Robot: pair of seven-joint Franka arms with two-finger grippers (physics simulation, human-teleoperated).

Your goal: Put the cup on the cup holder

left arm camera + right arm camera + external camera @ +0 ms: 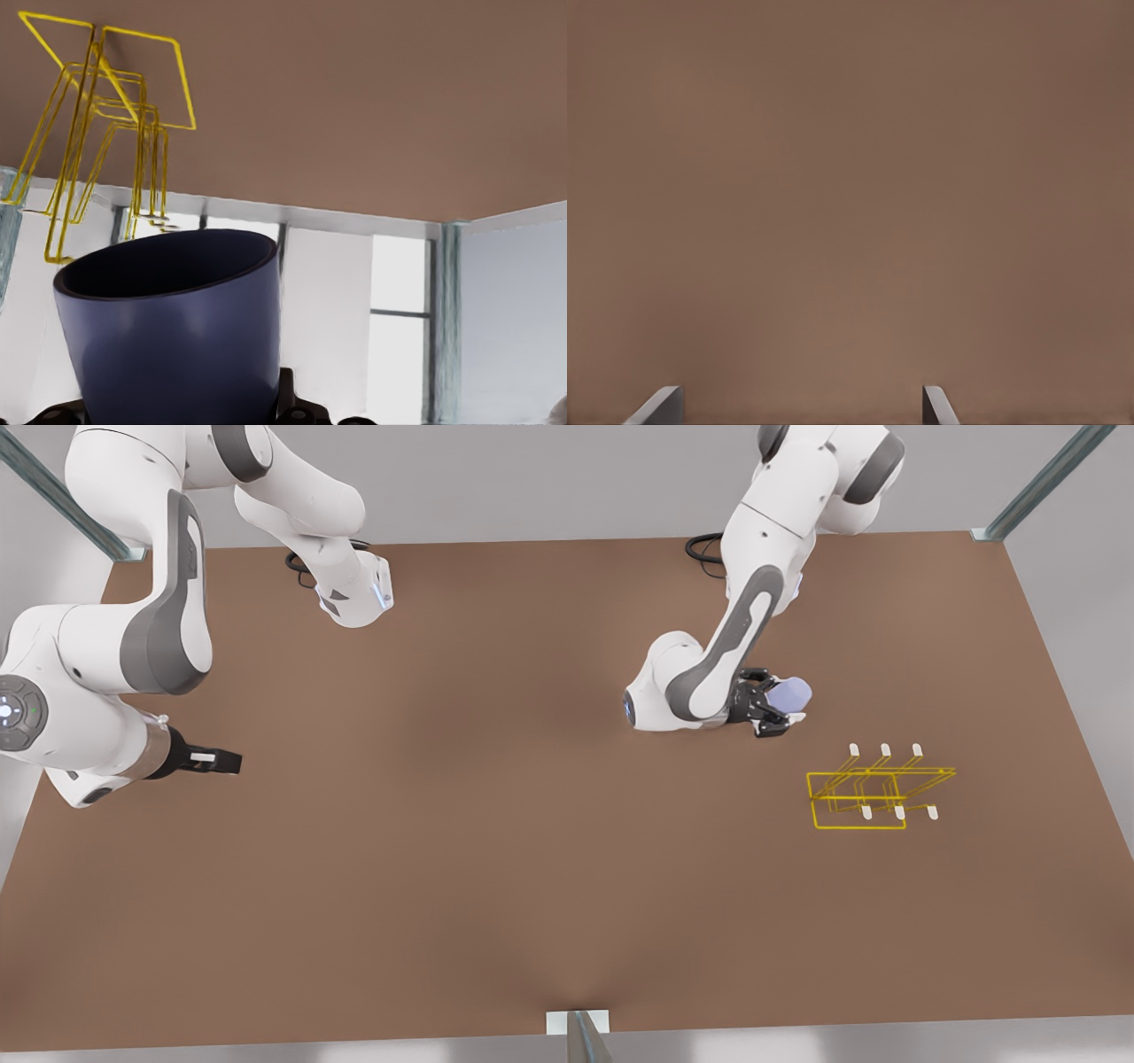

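The lavender-blue cup [789, 693] is held above the table, turned upside down, with my left gripper [776, 713] shut on it at the front view's right. The left wrist view looks past the cup [177, 328] and its open rim to the cup holder [106, 115] beyond it. The yellow wire cup holder [877, 790] with white-tipped pegs stands on the table, a short way toward the front view's right and nearer the camera than the cup. My right gripper [221, 762] waits at the front view's left, open over bare table, its fingertips [660, 405] well apart.
The brown table [496, 850] stretches wide between the two arms. Metal frame posts [1036, 487] stand at the table's corners, and another post [580, 1032] at the middle of the near edge. Cables [704, 547] lie by the arm bases.
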